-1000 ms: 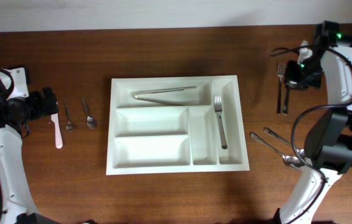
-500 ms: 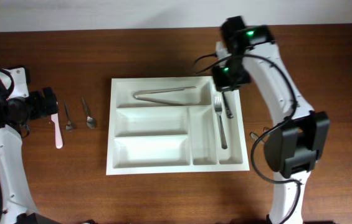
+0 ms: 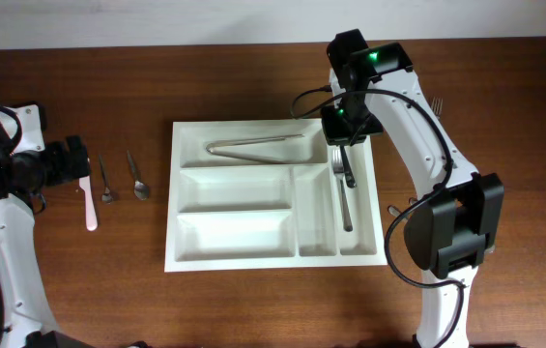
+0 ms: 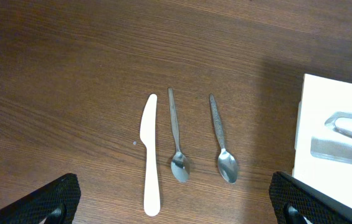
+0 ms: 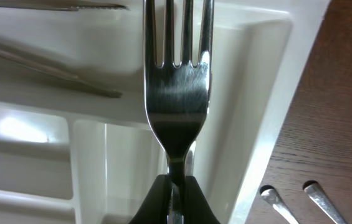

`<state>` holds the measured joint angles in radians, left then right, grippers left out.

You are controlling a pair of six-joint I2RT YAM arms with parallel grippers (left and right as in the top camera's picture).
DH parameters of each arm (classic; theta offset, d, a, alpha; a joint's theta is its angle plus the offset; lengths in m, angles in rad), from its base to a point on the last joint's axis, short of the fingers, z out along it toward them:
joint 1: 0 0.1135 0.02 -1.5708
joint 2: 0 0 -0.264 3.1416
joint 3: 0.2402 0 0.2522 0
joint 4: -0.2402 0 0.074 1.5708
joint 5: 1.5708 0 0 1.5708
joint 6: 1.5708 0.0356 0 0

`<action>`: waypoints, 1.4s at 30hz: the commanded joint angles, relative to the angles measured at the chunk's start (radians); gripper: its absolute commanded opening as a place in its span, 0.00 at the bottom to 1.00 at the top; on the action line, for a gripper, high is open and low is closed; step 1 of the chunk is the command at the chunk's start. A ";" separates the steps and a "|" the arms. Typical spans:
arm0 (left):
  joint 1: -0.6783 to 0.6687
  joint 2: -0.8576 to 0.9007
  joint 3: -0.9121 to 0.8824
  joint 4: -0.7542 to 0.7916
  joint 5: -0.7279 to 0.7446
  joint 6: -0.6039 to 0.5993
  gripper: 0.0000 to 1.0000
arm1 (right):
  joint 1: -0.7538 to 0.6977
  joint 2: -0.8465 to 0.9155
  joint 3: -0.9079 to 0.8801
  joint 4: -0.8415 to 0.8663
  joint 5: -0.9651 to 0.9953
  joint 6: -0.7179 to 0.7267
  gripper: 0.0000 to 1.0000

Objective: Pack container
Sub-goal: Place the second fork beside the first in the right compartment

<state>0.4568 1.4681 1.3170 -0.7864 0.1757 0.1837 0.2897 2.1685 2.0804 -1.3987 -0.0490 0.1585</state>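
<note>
I am pinching a fork [image 5: 176, 93] by its neck in my right claw [image 5: 174, 198], hanging it over the top right corner of the white container [image 3: 273, 263], which is lying mid-table. To do this well, I should be lining the handle along the narrow compartment where another fork [image 3: 346, 211] is lying. I should also be lowering it close before letting go, so that it is not bouncing out.

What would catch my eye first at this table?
The big white tray in the middle of the table, with tongs in its top compartment. Over its upper right corner the right gripper holds a shiny fork by the handle. Left of the tray lie a white knife and two spoons.
</note>
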 commanded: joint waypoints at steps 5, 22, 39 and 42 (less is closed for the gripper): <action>0.003 -0.008 0.017 0.000 0.000 0.013 0.99 | 0.000 -0.071 -0.037 0.021 0.087 0.016 0.04; 0.003 -0.008 0.017 0.000 0.000 0.013 0.99 | -0.010 -0.343 -0.615 0.377 0.072 0.027 0.04; 0.003 -0.008 0.017 0.000 0.000 0.013 0.99 | -0.011 -0.310 -0.680 0.484 0.059 0.095 0.06; 0.003 -0.008 0.017 0.000 0.000 0.013 0.99 | -0.011 -0.292 -0.682 0.497 0.061 0.095 0.06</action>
<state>0.4568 1.4681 1.3170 -0.7864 0.1757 0.1837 0.2832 1.8435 1.4059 -0.9119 0.0139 0.2356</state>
